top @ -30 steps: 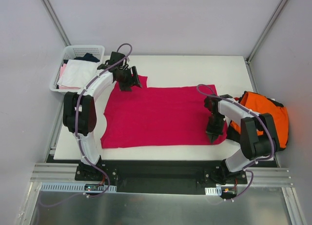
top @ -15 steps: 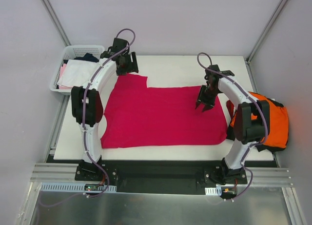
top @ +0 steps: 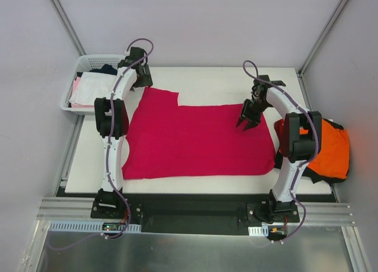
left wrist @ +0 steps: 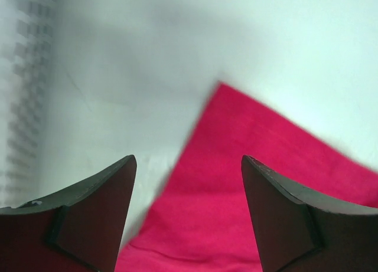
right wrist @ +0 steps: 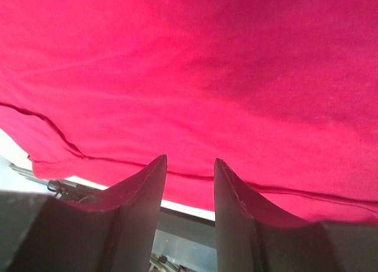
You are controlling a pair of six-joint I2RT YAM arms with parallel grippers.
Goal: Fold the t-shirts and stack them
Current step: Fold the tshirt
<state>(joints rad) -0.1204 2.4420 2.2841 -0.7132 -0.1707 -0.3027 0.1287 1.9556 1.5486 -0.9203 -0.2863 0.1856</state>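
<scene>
Mid-table, let go of crimson shirt within the last second and left it spread flat for folding, with left gripper wide open off the far-left sleeve, right gripper parted and empty over the far-right edge.

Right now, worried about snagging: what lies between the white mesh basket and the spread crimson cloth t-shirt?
Bare white tabletop, with the open left fingers above it; the top view shows this.

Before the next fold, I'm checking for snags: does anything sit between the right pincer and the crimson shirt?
Nothing visible does. The right pincer hangs open over the crimson shirt, with only bare cloth under it.
</scene>
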